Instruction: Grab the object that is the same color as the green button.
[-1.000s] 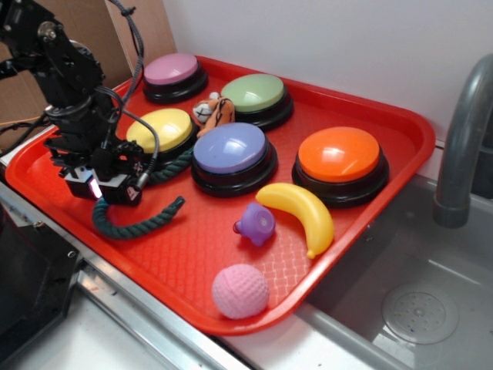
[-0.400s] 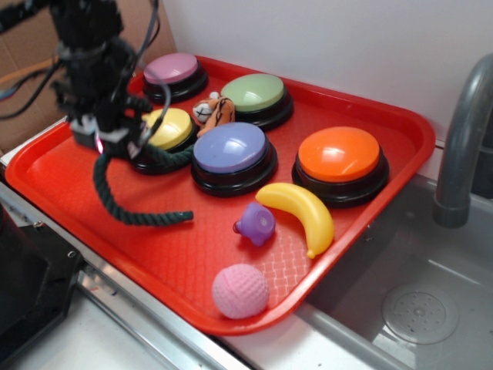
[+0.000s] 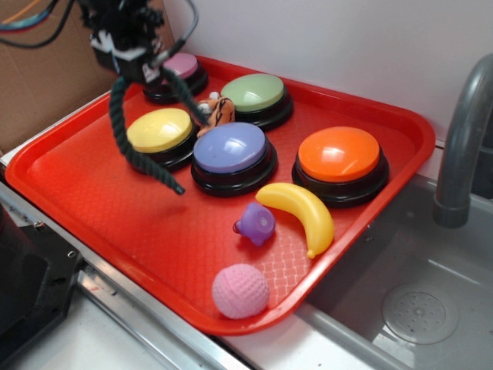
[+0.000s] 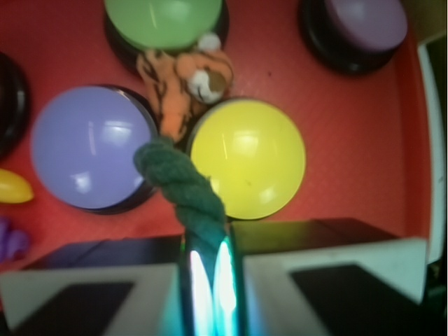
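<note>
Claw [image 3: 137, 63] clamped on green rope [image 3: 123, 139], high above red tray [image 3: 92, 200] beside steel sink [image 3: 416, 308].

this looks like a play kitchen set up for testing a robot. a grey tap [image 3: 462, 146] curves over a grey sink [image 3: 400, 301] with a round drain [image 3: 420, 311] on the right. beside the sink, a red plastic tray [image 3: 115, 223] sits on the counter, the kind used for food. on the tray are big round push buttons and small toys, like a yellow banana [image 3: 302, 213] and a pink ball [image 3: 240, 290]. a plain white wall [image 3: 323, 38] stands behind, with brown cardboard [image 3: 38, 85] at the left. black robot parts and loose cables [image 3: 31, 19] hang at the top left.
</note>
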Robot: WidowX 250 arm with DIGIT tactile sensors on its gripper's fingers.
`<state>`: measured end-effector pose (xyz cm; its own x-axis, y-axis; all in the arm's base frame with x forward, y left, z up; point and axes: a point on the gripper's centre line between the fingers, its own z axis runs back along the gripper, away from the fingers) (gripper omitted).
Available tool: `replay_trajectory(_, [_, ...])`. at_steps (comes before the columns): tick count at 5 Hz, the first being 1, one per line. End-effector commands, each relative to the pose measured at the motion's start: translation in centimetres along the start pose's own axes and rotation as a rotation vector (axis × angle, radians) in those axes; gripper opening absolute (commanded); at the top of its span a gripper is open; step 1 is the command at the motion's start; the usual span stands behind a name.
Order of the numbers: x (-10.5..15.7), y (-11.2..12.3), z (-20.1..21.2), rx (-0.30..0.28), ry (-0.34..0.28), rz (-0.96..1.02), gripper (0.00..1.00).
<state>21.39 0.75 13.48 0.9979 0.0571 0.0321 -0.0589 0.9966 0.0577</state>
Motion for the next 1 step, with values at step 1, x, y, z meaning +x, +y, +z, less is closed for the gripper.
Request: replay_trajectory(1, [1.17,1.10,1.32,0.001,-0.009,-0.001,0.00])
